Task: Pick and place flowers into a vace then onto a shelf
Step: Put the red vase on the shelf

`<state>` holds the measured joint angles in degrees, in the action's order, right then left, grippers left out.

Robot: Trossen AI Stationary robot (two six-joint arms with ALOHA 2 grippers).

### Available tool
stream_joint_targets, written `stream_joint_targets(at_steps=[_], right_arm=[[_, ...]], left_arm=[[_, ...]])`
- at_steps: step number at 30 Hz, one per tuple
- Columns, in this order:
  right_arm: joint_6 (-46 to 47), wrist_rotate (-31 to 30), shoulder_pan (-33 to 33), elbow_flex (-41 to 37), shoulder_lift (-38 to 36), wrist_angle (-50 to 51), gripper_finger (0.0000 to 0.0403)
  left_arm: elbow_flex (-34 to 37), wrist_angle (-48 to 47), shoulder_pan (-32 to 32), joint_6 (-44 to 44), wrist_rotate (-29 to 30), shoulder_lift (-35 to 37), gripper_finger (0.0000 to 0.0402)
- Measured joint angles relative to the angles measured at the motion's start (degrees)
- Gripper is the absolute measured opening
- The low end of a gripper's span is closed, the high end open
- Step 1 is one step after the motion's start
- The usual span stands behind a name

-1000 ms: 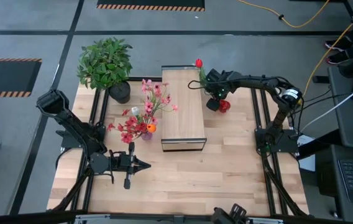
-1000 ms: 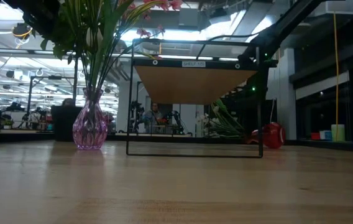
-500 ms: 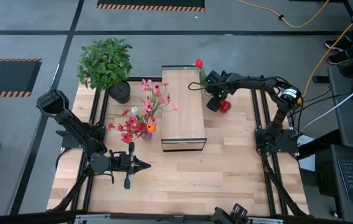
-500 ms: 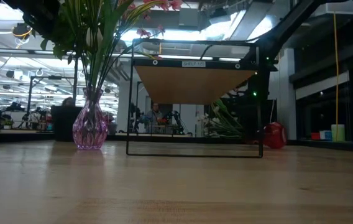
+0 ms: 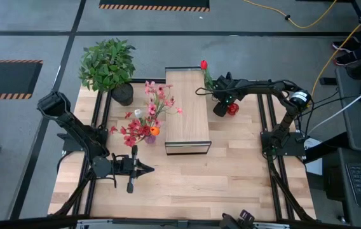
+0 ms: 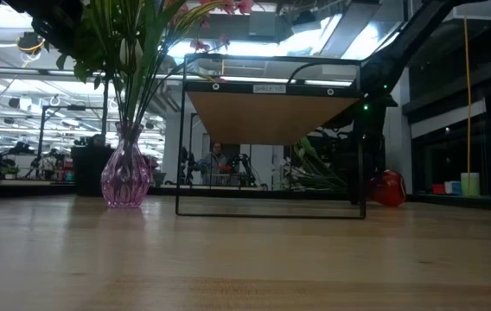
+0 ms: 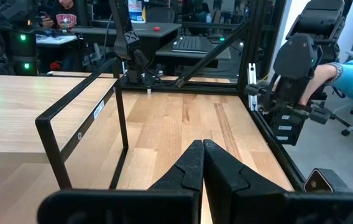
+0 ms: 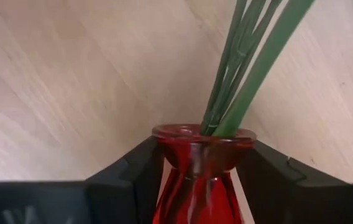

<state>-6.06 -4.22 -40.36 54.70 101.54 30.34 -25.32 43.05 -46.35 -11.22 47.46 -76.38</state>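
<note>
Closing my right gripper (image 8: pixel 202 180) around the red vase (image 8: pixel 202 163) of flowers (image 8: pixel 245 68) (fingers flanking the neck, grip unconfirmed), next lifting it onto the shelf (image 5: pixel 187 108).

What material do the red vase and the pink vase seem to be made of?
Red vase: looks like glossy, translucent red glass; the stems show through its neck.
Pink vase: probably faceted, see-through pink glass, with bright reflections. Clear plastic cannot be excluded for either.
</note>
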Motion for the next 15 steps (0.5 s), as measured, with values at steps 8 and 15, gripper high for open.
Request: stream_joint_targets(at_steps=[8,15], right_arm=[[0.59,-0.02,0.0,-0.18,-1.13,-0.17,0.0158],[3.25,-0.61,-0.53,-0.1,-1.21,-1.09,0.0153]], left_arm=[[0.0,0.0,0.0,0.0,0.0,0.0,0.0006],[0.0,0.0,0.0,0.0,0.0,0.0,0.0006]])
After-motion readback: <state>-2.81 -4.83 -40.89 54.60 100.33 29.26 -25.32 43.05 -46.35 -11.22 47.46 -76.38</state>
